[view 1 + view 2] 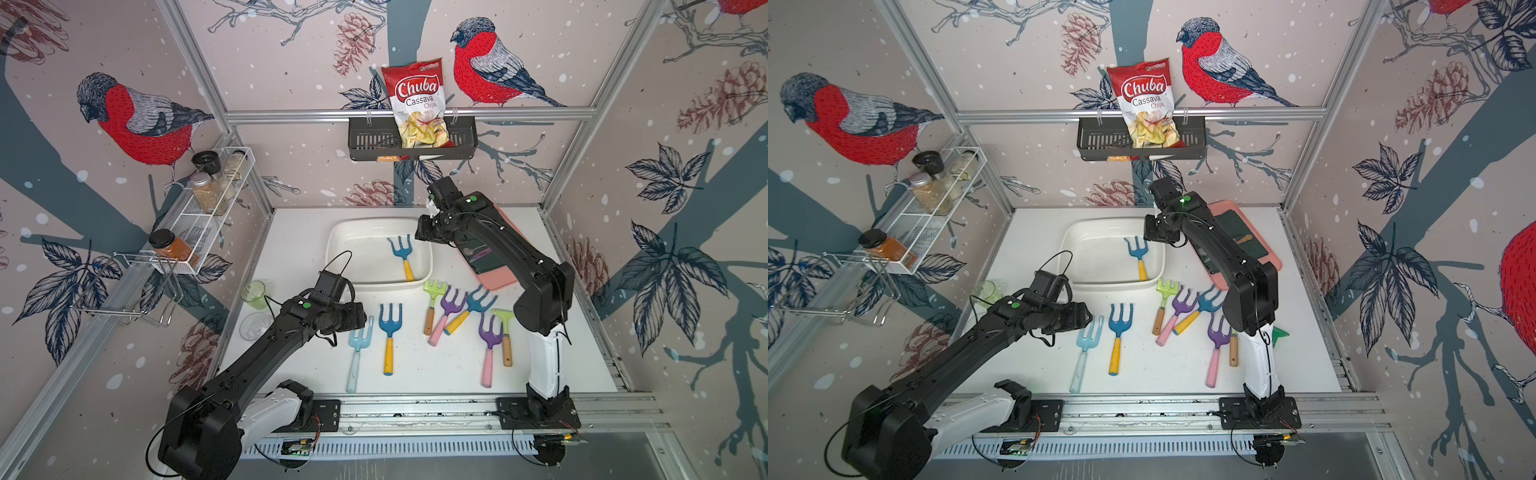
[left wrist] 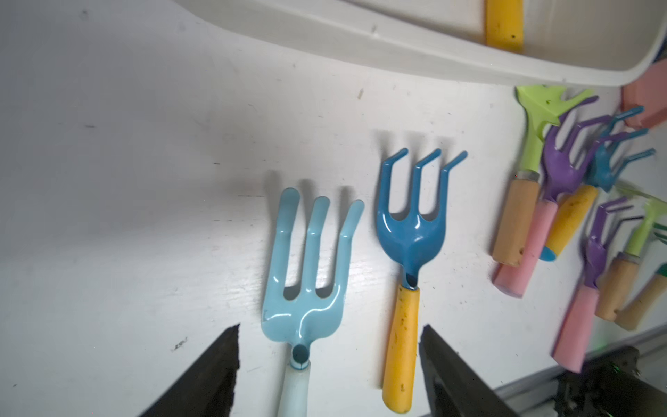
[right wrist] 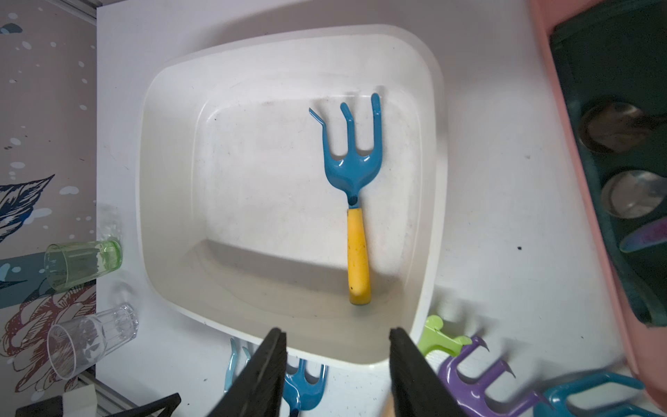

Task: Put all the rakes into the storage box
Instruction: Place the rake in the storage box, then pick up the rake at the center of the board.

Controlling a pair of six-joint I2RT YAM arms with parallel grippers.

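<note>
Left wrist view: left end effector [image 2: 329,332] apart, empty, above pale blue rake [image 2: 303,314] on desk [image 2: 126,180]. Rake probably light, stiff; glossy head slippery, so take handle. Farther: blue rake [image 3: 357,245] lies inside storage box [image 3: 162,180]; right end effector [image 3: 336,332] apart, empty.

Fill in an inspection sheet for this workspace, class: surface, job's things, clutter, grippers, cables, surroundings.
Surface: white table, lightly scuffed.
Job's things: storage box holds one blue rake; other rakes lie outside it.
Clutter: pink tray, green glass, clear glass.
Grippers: left gripper open near the light-blue rake; right gripper open, empty, over the box's edge.
Cables: black loop at the left wrist.
Surroundings: chips bag in black basket, spice rack, bird wallpaper.
</note>
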